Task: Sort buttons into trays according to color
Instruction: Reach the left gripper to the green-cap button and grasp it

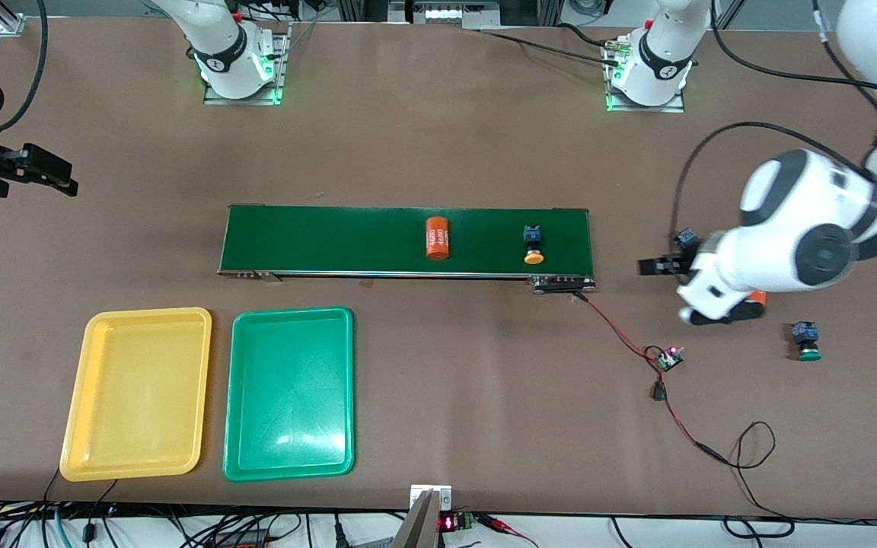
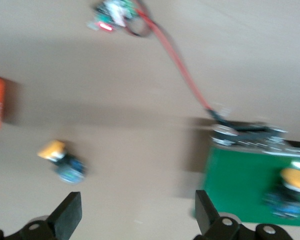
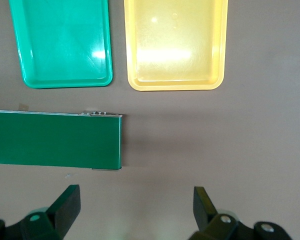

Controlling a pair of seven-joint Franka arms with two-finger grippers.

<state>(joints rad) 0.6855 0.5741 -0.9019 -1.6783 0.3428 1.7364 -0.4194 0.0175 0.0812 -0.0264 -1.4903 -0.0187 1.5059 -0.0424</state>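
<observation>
Left hand (image 2: 135,215) wide open, empty.

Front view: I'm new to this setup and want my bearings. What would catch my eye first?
The long dark green conveyor belt mid-table, carrying an orange cylinder and a yellow-capped button. Nearer the camera, toward the right arm's end, lie the yellow tray and green tray, side by side, nothing in them. The left gripper hangs open off the belt's end.
</observation>
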